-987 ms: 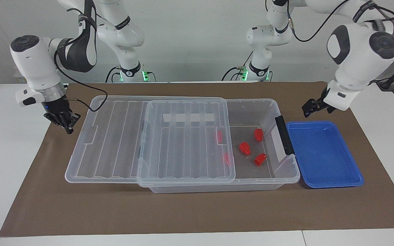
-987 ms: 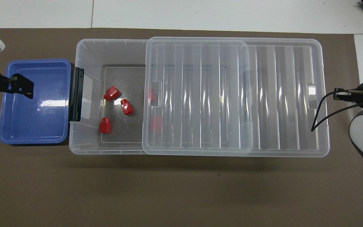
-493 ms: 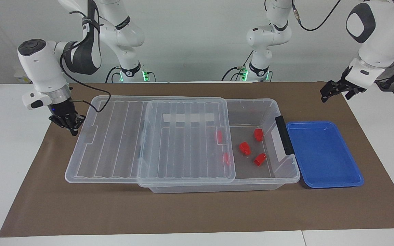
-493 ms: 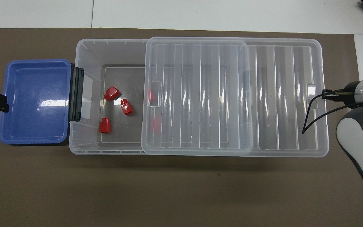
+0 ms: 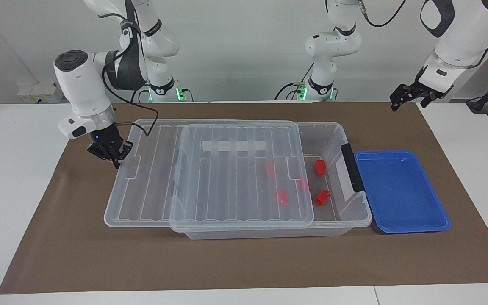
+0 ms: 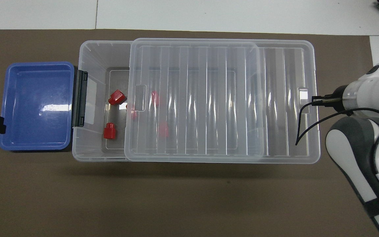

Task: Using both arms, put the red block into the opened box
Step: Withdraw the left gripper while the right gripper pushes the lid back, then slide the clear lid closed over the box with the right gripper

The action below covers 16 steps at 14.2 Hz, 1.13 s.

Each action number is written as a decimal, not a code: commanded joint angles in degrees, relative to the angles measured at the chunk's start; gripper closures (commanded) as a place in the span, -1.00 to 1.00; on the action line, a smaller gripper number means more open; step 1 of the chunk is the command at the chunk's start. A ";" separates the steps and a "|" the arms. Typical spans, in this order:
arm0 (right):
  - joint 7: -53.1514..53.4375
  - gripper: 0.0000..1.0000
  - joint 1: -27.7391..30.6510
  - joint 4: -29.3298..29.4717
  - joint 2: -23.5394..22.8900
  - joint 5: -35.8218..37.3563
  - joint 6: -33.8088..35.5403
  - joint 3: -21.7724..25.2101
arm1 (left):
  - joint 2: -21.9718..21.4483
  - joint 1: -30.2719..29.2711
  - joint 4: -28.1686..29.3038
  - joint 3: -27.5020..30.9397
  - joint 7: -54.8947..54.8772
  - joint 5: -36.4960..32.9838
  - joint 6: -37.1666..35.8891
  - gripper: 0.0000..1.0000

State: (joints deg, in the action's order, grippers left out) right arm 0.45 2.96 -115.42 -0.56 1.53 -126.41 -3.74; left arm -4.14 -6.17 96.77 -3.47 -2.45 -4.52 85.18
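The clear box (image 5: 356, 220) (image 6: 87, 49) lies lengthwise on the brown mat, its black latch (image 5: 351, 167) at the left arm's end. Its ribbed lid (image 5: 235, 178) (image 6: 209, 98) rests on the rim and overhangs toward the right arm's end. Several red blocks lie on the box floor. Two are uncovered (image 5: 320, 167) (image 6: 109, 131) and the others show faintly through the lid (image 5: 283, 196). My right gripper (image 5: 115, 160) is shut and low, against the lid's overhanging end. My left gripper (image 5: 407, 103) hangs open and empty over the blue tray's outer edge at the left arm's end.
A shallow blue tray (image 5: 400, 190) (image 6: 35, 105) sits empty against the box's latch end. The brown mat (image 5: 227, 262) stretches bare from the box to the table edge farthest from the robots. The right arm's wrist and cable (image 6: 364, 95) hang over the lid's end.
My right gripper has moved toward the left arm's end, and the lid has slid that way, covering more of the box and another block. My left gripper has risen away from the blue tray.
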 commanded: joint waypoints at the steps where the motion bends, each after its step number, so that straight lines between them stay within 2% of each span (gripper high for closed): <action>1: -1.06 1.00 -1.80 -0.77 0.91 -0.74 1.08 -0.13 | -2.19 0.20 3.69 0.31 -0.97 0.21 2.52 -1.00; 3: -0.10 1.00 -3.56 -0.77 1.00 -0.82 1.17 -0.21 | -2.36 0.20 5.26 0.31 -0.80 0.30 7.78 -1.00; 5: 3.85 1.00 -5.85 -0.86 1.09 -2.48 1.08 -0.21 | -3.41 0.20 7.55 0.31 -0.80 0.30 8.77 -1.00; 11: 9.40 1.00 -9.99 -0.77 1.18 -4.08 1.61 -0.21 | -3.50 0.55 7.99 0.22 -0.62 0.30 10.87 -1.00; 16: 10.19 1.00 -12.00 -0.77 1.26 -4.08 1.26 -0.30 | -3.50 6.95 7.82 -0.13 -0.01 0.30 9.65 -1.00</action>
State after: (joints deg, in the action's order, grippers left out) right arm 9.47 -7.98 -115.42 -0.37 -1.29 -125.53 -3.87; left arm -5.76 -2.03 102.38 -4.17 -2.43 -4.50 94.27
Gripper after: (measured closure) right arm 0.991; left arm 0.000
